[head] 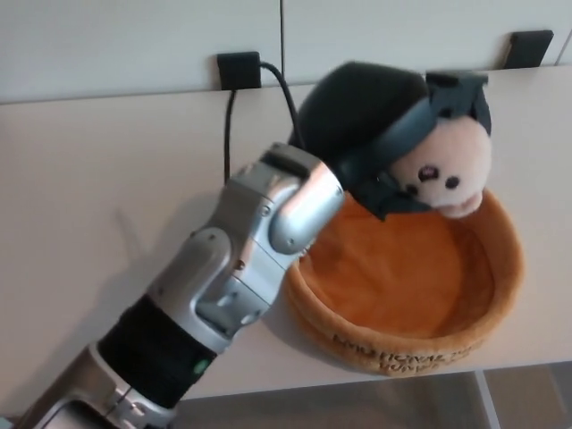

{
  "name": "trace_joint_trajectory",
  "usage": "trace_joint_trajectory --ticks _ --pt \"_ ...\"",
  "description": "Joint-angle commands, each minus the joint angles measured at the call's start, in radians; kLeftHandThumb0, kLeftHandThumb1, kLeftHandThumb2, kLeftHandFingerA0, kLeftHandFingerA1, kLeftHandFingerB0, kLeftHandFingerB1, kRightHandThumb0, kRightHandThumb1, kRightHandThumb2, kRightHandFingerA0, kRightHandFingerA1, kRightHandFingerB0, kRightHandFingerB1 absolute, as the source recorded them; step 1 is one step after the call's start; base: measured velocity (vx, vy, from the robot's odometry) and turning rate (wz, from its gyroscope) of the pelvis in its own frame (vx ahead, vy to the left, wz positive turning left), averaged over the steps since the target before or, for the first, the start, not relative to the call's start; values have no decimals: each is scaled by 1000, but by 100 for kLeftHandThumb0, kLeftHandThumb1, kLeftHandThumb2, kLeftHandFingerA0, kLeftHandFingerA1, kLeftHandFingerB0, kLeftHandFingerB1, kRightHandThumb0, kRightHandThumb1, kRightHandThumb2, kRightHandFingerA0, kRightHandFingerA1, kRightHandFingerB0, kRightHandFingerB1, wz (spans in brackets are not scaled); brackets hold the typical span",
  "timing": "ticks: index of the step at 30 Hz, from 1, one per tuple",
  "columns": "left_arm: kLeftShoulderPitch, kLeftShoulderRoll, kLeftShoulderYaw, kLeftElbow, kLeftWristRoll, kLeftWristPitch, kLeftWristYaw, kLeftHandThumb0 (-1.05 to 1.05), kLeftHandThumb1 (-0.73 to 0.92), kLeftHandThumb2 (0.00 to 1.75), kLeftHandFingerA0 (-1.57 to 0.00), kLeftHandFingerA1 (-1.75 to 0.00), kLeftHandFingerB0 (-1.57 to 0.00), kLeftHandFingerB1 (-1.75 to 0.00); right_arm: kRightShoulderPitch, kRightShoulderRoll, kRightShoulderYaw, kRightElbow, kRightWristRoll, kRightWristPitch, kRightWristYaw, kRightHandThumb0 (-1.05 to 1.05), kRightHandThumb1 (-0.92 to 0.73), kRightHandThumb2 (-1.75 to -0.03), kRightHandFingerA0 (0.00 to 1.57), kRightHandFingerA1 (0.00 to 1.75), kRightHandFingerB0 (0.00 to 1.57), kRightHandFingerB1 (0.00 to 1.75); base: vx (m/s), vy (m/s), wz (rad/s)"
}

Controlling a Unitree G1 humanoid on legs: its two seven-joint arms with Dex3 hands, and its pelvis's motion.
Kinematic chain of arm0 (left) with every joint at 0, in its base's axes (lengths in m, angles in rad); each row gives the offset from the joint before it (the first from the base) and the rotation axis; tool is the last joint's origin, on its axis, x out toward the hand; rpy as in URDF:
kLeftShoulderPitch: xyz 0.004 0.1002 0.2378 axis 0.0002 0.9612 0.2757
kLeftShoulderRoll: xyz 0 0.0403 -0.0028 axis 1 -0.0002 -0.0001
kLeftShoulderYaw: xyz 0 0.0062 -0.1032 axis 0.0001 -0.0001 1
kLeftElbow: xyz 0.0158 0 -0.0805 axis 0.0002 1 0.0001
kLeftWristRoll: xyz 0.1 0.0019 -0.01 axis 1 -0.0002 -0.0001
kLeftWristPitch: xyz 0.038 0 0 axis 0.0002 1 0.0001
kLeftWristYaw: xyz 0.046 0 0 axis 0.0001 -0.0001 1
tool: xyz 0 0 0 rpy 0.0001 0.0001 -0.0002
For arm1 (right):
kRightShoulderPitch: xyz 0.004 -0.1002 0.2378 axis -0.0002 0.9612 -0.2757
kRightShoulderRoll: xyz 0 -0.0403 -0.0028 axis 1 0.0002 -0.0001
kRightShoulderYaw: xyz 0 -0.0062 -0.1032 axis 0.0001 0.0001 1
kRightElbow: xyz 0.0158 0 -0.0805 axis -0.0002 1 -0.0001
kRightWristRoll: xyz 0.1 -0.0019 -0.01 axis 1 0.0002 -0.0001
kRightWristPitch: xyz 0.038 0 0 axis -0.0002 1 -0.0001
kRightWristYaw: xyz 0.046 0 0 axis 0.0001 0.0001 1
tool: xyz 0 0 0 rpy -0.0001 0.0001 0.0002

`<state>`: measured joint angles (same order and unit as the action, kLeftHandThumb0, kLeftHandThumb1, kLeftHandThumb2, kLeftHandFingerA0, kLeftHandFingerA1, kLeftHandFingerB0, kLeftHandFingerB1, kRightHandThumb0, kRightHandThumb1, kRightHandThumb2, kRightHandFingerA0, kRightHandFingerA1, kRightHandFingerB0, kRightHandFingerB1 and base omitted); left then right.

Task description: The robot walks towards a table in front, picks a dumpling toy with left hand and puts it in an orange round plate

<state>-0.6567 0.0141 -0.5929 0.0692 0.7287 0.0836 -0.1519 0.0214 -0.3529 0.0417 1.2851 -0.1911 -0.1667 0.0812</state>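
One robot hand (375,134) grips dumpling toy (447,170) above orange plate (411,349).

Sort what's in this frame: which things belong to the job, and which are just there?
Job:
left hand, shut on the dumpling
dumpling, held over the plate
plate, orange, on the table

Just there:
table
two black brackets at the table's far edge
cable running along the left arm
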Motion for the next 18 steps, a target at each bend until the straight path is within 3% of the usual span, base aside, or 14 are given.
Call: trace_joint_trajectory --ticks 1,3,4,6,7,8,11,12,17,18 --pt "-5 25 -63 -17 119 189 -198 -52 56 57 -38 -47 -20 -29 -5 -8 7 6 -8 2 5 -28 -68 -60 61 45 48 38 0 0 0" --pt "-10 30 -68 -25 126 210 -223 -52 56 57 -38 -47 -20 -29 -10 -7 8 6 -7 3 5 -28 -68 -60 61 45 48 38 0 0 0" --pt "-28 60 -87 -21 141 243 -325 -71 41 82 0 -18 0 -9 -15 -9 10 8 -9 2 4 -29 -67 -59 63 45 49 38 0 0 0" --pt "-40 90 -100 -20 150 268 -404 -84 45 91 0 -7 0 0 -22 -14 13 11 -13 4 8 -28 -67 -59 63 45 49 38 0 0 0" --pt "-44 90 -98 -20 147 272 -408 -84 45 91 0 -7 0 0 -26 -17 12 10 -12 3 10 -28 -67 -59 63 45 49 38 0 0 0" --pt "-46 95 -97 -21 142 275 -417 -105 52 75 0 -1 0 -2 -27 -17 12 8 -10 2 11 -28 -67 -59 63 46 49 38 0 0 0" --pt "-49 117 -97 -31 137 288 -465 -105 64 61 0 -6 0 0 -27 -16 13 2 -9 -1 3 -30 -66 -59 63 46 49 38 0 0 0" --pt "-33 128 -105 -60 148 310 -501 -105 61 108 0 -3 0 0 -15 -14 19 0 -13 0 3 -30 -66 -59 64 45 48 38 0 0 0" --pt "-36 156 -134 -90 209 343 -570 -105 82 127 0 -4 0 -4 -19 -7 15 2 -5 -4 2 -30 -66 -59 63 46 49 39 0 0 0" --pt "-33 156 -137 -95 210 348 -576 -104 83 129 0 -4 0 -4 -17 -9 21 3 -11 -6 4 -38 -57 -78 55 54 43 48 0 0 0"
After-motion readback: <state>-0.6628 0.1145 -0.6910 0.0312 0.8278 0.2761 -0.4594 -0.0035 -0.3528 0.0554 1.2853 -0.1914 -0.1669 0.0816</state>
